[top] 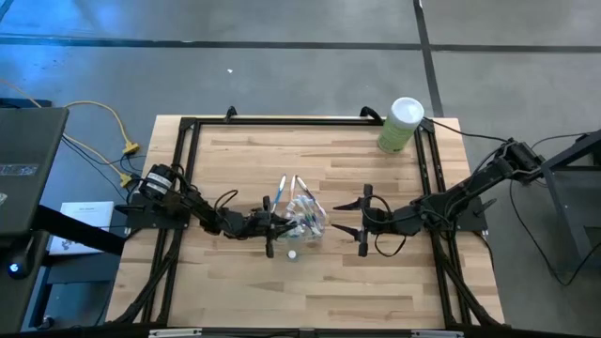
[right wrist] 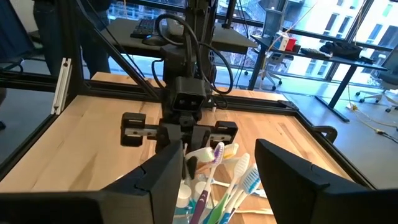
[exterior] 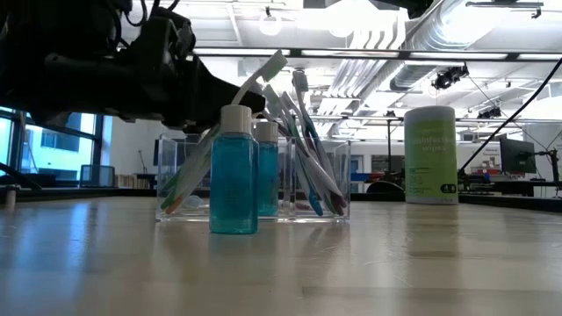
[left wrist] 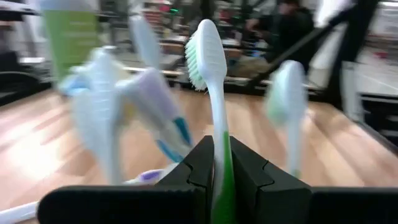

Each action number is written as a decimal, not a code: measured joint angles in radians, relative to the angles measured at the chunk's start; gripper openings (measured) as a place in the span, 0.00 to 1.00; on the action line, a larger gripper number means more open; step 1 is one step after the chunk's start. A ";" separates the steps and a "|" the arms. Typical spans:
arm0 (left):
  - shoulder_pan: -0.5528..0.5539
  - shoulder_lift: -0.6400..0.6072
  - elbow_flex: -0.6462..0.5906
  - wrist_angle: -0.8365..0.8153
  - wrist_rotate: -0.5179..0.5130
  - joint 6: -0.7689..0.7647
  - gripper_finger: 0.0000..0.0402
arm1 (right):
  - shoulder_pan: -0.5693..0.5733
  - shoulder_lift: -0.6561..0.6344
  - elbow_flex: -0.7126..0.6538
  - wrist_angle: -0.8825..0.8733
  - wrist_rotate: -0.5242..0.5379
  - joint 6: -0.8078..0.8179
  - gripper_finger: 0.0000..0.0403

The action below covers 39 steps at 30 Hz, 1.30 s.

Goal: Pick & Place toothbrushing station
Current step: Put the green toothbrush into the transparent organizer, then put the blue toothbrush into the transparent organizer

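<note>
The clear holder [top: 312, 223] stands at the table's middle with several pastel toothbrushes [exterior: 312, 167] leaning in it, heads up. One small blue bottle with a white cap stands upright on the table in front of it on the near side, another in the holder. My left gripper [top: 272, 225] reaches level from the table's left to the holder's left side and is shut on a green-and-white toothbrush [left wrist: 208, 81]. My right gripper [top: 362, 218] hangs open just right of the holder, above the table; the brushes [right wrist: 217, 186] show between its fingers without touching them. My left gripper [left wrist: 221, 158] pinches the green-and-white toothbrush's handle [left wrist: 219, 140] between its two fingers, below the neck. The fingers come level from the table's left and lie across the handle. The brush leans well over, its bristle head [exterior: 274, 63] up. The fingers hide its lower end.
A tall green canister with a white lid [top: 402, 124] stands at the table's far right corner. A black frame rail [top: 188, 169] runs round the table's sides. Bare wood lies toward the near edge [top: 310, 291].
</note>
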 joint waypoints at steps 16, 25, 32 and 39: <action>-0.138 -0.003 -0.001 0.093 -0.285 0.181 0.31 | 0.000 0.000 0.000 0.000 0.000 -0.020 0.48; -0.234 -0.070 -0.001 0.113 -0.498 0.276 0.32 | 0.000 0.000 0.000 -0.018 0.017 -0.020 0.48; -0.301 -0.187 -0.001 0.089 -0.565 0.297 0.32 | 0.002 -0.007 0.000 -0.119 0.081 0.020 0.48; -0.350 -0.322 -0.001 -0.037 -0.753 0.346 0.32 | -0.007 -0.007 0.000 -0.165 0.082 0.042 0.48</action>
